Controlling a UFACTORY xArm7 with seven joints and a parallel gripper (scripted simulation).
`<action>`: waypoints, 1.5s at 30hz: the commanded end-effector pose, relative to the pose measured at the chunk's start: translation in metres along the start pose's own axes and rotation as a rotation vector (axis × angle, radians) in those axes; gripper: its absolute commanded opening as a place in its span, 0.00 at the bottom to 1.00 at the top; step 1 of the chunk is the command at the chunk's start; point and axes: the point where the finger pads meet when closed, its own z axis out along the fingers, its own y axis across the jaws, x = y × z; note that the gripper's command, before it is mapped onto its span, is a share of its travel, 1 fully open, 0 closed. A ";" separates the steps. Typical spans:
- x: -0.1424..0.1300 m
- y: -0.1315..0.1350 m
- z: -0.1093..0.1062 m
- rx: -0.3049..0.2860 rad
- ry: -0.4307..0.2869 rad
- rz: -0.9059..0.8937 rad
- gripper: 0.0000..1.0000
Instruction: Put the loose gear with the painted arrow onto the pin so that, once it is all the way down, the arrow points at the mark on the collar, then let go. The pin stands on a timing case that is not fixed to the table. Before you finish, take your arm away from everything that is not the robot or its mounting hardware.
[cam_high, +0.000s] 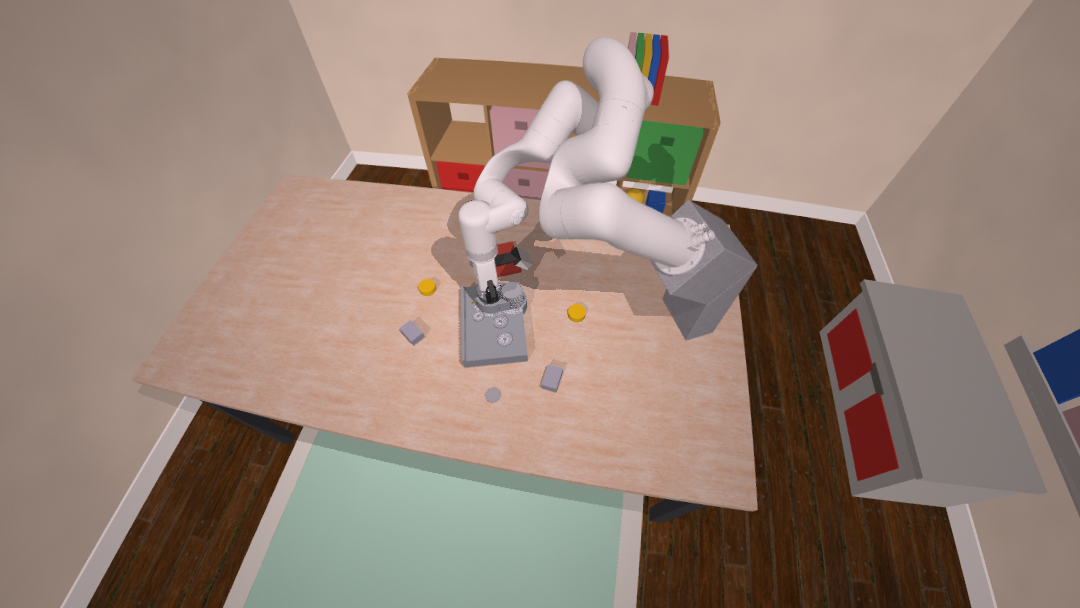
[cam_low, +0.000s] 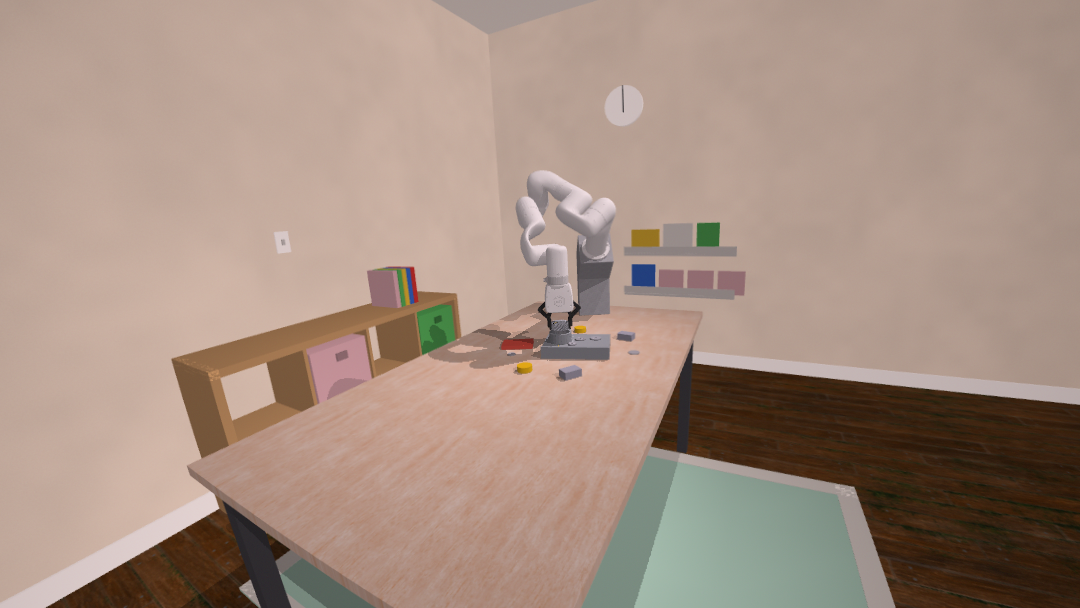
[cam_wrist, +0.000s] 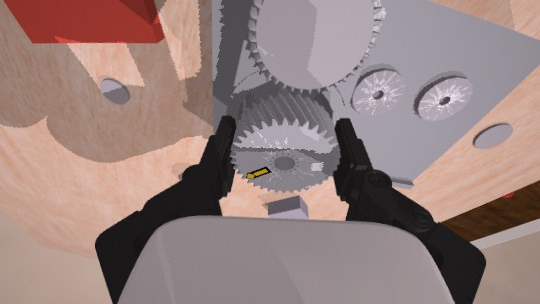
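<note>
Gear (cam_wrist: 285, 159) clamped between both black fingers, one pad on each toothed flank. Yellow arrow (cam_wrist: 258, 173) on top face, toward one finger. Gripper (cam_wrist: 284, 150) vertical over far end of timing case (cam_wrist: 450, 55), beside larger fixed gear (cam_wrist: 312, 37).

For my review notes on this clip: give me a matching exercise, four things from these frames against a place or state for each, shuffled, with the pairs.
Things:
1. gear with the painted arrow
2. timing case
3. red block
4. gripper

Places or states:
A. lies on the table beside the timing case's end
B. shut on the gear's toothed rim
C. held between the black fingers, next to a larger gear
D. grey slab carrying two small gears

Pairs: 1-C, 2-D, 3-A, 4-B
</note>
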 end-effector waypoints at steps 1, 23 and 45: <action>-0.001 -0.001 0.000 0.002 -0.002 -0.001 0.00; -0.001 -0.001 0.000 0.002 -0.002 -0.001 0.00; -0.001 -0.001 0.000 0.002 -0.002 -0.001 1.00</action>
